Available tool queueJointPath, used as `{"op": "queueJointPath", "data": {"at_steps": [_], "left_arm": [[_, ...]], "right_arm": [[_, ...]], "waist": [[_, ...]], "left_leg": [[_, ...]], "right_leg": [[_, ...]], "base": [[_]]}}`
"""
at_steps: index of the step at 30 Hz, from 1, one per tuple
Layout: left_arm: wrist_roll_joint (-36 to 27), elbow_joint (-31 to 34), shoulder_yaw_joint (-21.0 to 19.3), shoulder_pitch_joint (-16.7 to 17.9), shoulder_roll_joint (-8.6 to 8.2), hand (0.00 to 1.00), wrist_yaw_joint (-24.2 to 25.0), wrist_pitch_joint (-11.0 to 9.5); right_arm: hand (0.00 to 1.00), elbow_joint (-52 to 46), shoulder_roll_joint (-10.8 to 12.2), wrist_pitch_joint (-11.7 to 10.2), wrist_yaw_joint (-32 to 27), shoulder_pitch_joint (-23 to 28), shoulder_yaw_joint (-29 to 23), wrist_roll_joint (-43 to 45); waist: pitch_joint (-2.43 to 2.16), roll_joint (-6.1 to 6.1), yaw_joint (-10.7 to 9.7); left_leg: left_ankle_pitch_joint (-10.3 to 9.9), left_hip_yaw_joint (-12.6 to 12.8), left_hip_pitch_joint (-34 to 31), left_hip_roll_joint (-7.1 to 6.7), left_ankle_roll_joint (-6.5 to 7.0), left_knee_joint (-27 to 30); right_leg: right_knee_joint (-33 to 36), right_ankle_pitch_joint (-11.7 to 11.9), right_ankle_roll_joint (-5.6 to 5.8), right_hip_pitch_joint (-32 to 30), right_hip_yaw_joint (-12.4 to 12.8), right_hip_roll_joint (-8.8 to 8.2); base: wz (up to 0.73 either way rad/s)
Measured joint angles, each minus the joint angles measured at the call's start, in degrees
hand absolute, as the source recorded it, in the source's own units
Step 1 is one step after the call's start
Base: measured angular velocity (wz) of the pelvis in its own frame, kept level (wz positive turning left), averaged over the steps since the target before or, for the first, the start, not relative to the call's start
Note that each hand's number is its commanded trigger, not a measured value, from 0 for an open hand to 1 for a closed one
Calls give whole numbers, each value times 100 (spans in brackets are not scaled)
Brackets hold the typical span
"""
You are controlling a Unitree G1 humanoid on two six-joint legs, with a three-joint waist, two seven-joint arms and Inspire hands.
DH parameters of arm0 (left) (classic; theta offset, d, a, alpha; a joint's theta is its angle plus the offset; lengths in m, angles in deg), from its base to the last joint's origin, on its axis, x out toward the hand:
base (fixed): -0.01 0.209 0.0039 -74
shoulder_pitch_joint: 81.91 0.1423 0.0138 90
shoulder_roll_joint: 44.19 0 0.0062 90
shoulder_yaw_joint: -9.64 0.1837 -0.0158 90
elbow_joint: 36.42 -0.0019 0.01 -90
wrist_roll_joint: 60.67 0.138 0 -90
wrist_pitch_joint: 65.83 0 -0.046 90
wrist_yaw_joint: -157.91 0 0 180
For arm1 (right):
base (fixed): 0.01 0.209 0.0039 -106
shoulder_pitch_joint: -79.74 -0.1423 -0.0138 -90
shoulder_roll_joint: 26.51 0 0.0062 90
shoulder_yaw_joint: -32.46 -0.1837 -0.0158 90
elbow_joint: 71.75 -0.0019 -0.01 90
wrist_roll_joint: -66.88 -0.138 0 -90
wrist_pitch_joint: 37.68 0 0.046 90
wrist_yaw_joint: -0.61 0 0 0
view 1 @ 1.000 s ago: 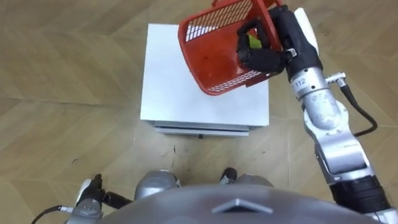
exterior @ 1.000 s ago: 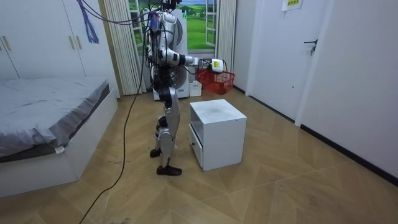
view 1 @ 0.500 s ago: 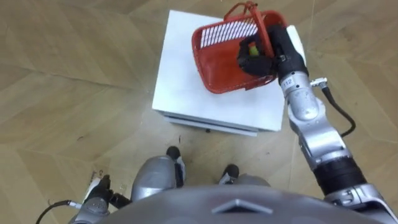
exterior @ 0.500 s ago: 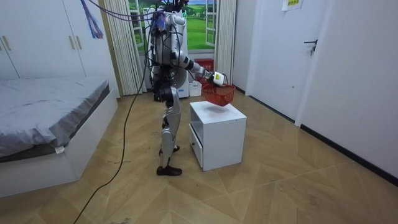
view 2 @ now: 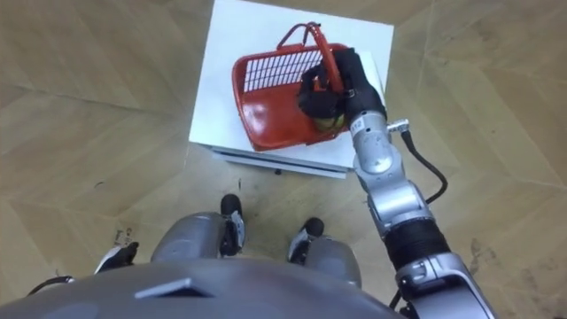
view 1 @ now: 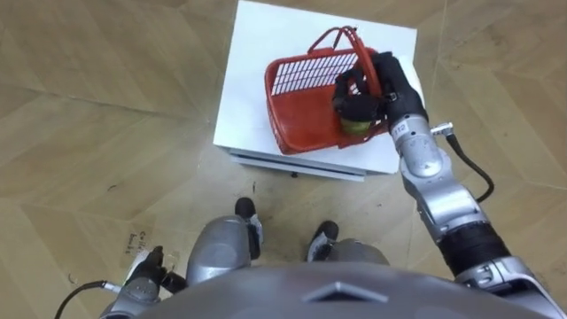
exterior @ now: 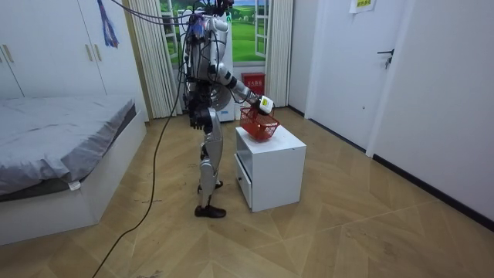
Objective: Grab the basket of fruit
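Looking down, left eye view: grasping the right rim of the red fruit basket (view 1: 301, 115) with the right hand (view 1: 376, 84) clenched, tilted over the right part of the white cabinet (view 1: 266, 44); resting on the top or just clear, hard to tell. Half hidden behind that hand, a yellow-green item (view 1: 357, 127). Cut off at near left, the left hand (view 1: 146, 275), state unreadable. Right eye view: same grasp. Room view: standing at the cabinet's side toward the room view's left, bed (exterior: 62, 123) farther left, door (exterior: 394, 69) far right.

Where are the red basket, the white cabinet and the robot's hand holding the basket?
red basket (view 1: 303, 113), left eye view, on its solid inner side.
white cabinet (view 1: 266, 35), left eye view, on its bare top.
right hand (view 1: 390, 84), left eye view, on the back of the hand.
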Motion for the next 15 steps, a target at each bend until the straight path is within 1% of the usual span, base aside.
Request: {"op": "queueJointPath", "data": {"at_steps": [7,15], "left_arm": [[-114,-20,3,-6,1,0,-43,-2],[-110,-11,-11,-6,2,0,-45,-5]], "right_arm": [[0,49,16,-2,-66,-48,17,-114],[0,47,16,-7,-113,-71,14,-103]], "waist": [[5,-1,5],[13,11,7]], "left_leg": [[-1,-86,-74,0,-2,6],[-2,-82,-75,6,-3,1]], "right_leg": [[-23,0,0,-7,-128,5],[-23,0,0,-21,-134,0]], "base": [[7],[0]]}}
